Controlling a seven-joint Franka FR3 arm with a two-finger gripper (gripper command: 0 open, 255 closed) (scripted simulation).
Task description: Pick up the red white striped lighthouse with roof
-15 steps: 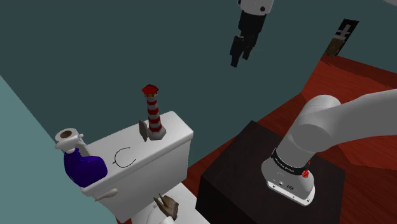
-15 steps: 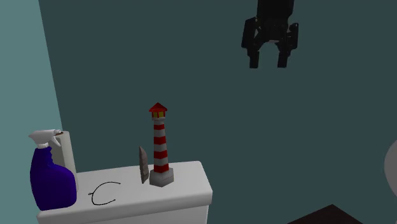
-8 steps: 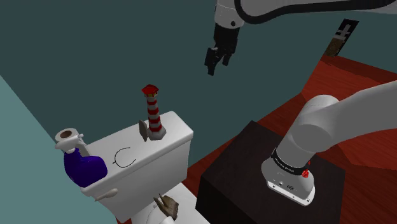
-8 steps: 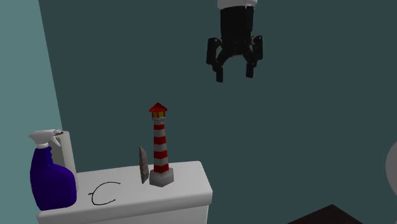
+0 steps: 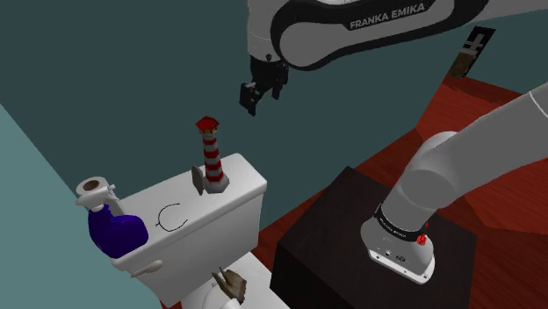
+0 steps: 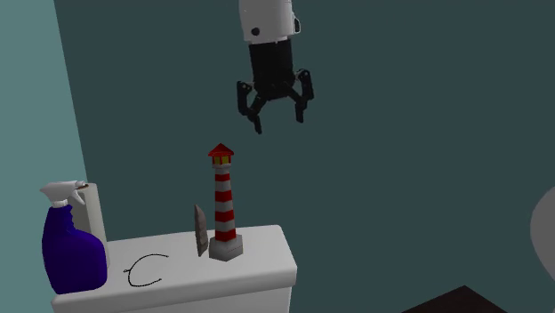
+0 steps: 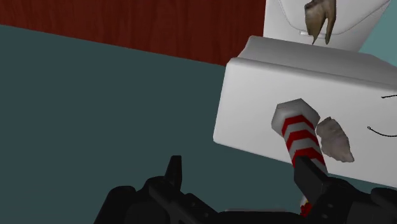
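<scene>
The red and white striped lighthouse (image 5: 211, 160) (image 6: 222, 206) (image 7: 299, 135), with a red roof and a grey base, stands upright on the white toilet tank lid (image 5: 235, 188) (image 6: 258, 258) (image 7: 248, 102). My black gripper (image 5: 254, 95) (image 6: 277, 114) (image 7: 242, 175) hangs in the air, open and holding nothing. It is above the lighthouse and off to the right of it in both exterior views. In the wrist view one fingertip overlaps the upper part of the lighthouse.
A small grey stone (image 5: 198, 178) (image 6: 201, 230) (image 7: 334, 139) leans beside the lighthouse. A blue spray bottle (image 5: 112, 226) (image 6: 71, 249) and a thin black wire loop (image 5: 170, 216) (image 6: 147, 269) are also on the lid. A dark wall stands close behind. My dark stand (image 5: 351, 246) is at the shoulder view's lower right.
The gripper has moved down and to the left in both exterior views, coming closer to the lighthouse's roof. It stays open. Nothing on the tank lid has moved.
</scene>
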